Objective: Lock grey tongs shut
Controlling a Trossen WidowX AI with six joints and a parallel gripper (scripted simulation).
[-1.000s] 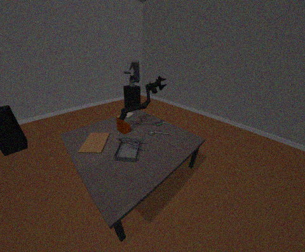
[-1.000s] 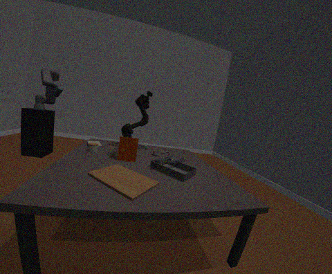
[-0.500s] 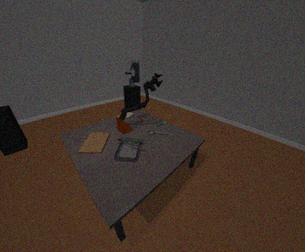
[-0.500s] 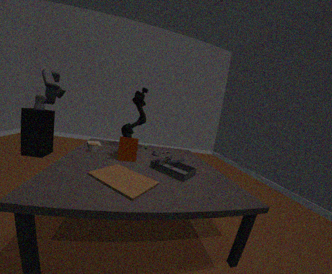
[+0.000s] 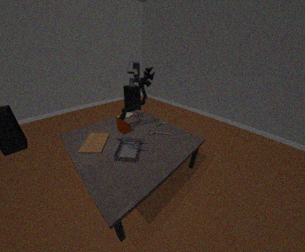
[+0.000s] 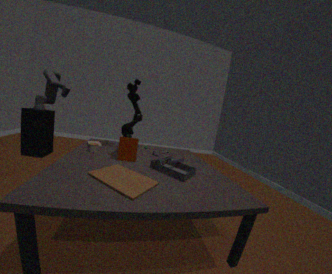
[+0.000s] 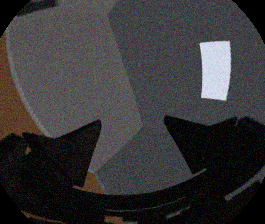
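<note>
The grey tongs (image 5: 143, 143) show as thin lines lying across the far part of the dark roasting tin (image 5: 126, 160) (image 6: 167, 174); the dim, grainy pictures do not show how wide their arms stand apart. The wooden board (image 5: 94, 142) (image 6: 123, 180) lies flat beside the tin, with nothing on it. My gripper (image 5: 152, 72) (image 7: 133, 121) is open and empty. It is raised high above the table, away from the tongs, and the wrist view shows only walls, floor and a bright panel beyond the fingers.
The arm stands on an orange block (image 5: 123, 126) (image 6: 128, 149) behind the board and tin. A long thin utensil (image 5: 162, 133) and a small green thing (image 5: 161, 123) lie farther back. A pale-topped object (image 6: 94, 142) stands at the back left. Black pedestals (image 6: 37, 133) (image 5: 5, 130) carry other arms.
</note>
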